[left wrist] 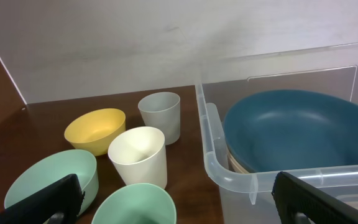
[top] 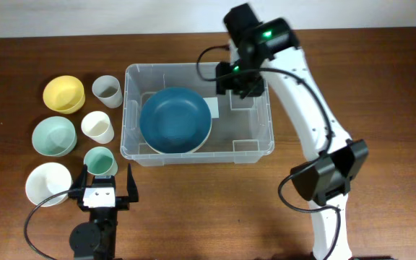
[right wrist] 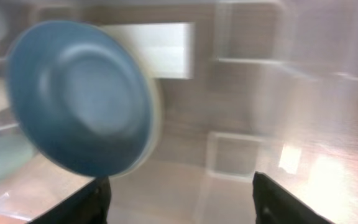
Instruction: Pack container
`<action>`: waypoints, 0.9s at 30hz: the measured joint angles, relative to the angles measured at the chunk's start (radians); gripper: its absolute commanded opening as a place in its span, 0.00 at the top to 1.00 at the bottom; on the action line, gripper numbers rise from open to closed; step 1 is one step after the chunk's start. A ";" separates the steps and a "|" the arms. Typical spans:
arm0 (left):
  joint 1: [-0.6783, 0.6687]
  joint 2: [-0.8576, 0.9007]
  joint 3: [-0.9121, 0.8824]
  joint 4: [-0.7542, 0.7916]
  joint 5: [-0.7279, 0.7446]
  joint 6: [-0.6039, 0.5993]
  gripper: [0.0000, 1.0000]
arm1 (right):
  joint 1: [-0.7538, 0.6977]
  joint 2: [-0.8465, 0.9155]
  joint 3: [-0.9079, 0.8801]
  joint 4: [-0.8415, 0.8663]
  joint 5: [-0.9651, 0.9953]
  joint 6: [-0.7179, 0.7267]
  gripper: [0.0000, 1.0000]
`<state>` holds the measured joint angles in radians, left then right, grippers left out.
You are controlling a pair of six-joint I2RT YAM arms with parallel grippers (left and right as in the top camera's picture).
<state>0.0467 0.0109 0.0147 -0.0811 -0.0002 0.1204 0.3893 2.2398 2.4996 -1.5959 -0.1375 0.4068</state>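
The clear plastic container sits mid-table with a big blue bowl inside it at the left end and a white label on its base. It also shows in the left wrist view and the right wrist view, with the blue bowl in it. My right gripper is open and empty above the container's far right part. My left gripper is open and empty at the front left, just in front of a green cup.
Left of the container stand a yellow bowl, a grey cup, a cream cup, a pale green bowl and a white bowl. The left wrist view shows the cream cup and green cup.
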 measured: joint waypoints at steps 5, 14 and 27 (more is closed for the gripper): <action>0.000 0.000 0.000 0.000 0.000 0.000 0.01 | -0.100 -0.003 0.104 -0.097 0.097 -0.007 0.08; 0.000 0.000 0.000 0.000 0.000 0.000 0.01 | -0.371 -0.006 0.109 -0.097 0.174 -0.014 0.01; 0.000 0.000 0.000 0.000 0.000 0.000 0.01 | -0.705 -0.008 0.048 -0.096 0.179 -0.014 0.01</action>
<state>0.0467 0.0109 0.0147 -0.0811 -0.0002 0.1204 -0.3153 2.2318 2.5477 -1.6920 0.0414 0.3931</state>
